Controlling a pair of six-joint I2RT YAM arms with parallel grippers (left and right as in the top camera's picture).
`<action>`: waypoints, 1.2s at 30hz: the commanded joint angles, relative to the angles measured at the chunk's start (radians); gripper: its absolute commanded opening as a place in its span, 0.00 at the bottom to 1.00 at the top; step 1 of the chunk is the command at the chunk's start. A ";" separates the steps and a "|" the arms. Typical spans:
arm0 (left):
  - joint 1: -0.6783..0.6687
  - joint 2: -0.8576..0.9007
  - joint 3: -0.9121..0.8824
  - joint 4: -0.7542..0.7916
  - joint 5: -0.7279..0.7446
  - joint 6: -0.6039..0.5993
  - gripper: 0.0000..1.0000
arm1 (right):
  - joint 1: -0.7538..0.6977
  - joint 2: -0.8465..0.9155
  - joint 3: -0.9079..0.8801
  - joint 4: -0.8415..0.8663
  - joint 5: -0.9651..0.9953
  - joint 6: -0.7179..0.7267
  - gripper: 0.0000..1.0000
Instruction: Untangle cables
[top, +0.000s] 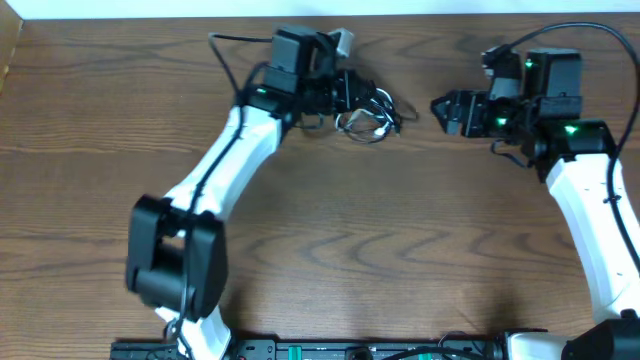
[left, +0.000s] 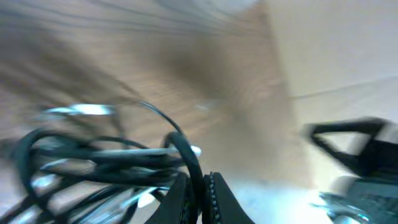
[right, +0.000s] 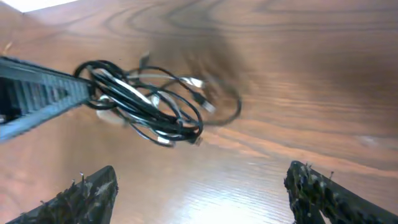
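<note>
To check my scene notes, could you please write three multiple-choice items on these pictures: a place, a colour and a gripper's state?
1. Where are the cables?
A. at the left gripper, on the far side of the table
B. at its near edge
C. hanging off the right edge
2. What colours are they?
A. red and blue
B. black and white
C. all yellow
3. How is the right gripper?
A. shut on the cables
B. open, apart from them
C. shut on nothing
Answers: A, the left gripper pinches a cable; B, dark and pale cords show; B, its fingers stand wide apart.
</note>
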 joint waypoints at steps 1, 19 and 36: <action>-0.005 -0.031 0.009 -0.065 0.177 -0.076 0.07 | 0.059 0.010 -0.005 0.023 -0.046 -0.053 0.82; -0.013 -0.031 0.009 -0.150 0.463 -0.093 0.08 | 0.141 0.063 -0.005 0.001 0.013 -0.149 0.80; -0.013 -0.031 0.009 -0.149 0.462 -0.115 0.08 | 0.145 0.063 -0.018 -0.046 -0.011 -0.156 0.78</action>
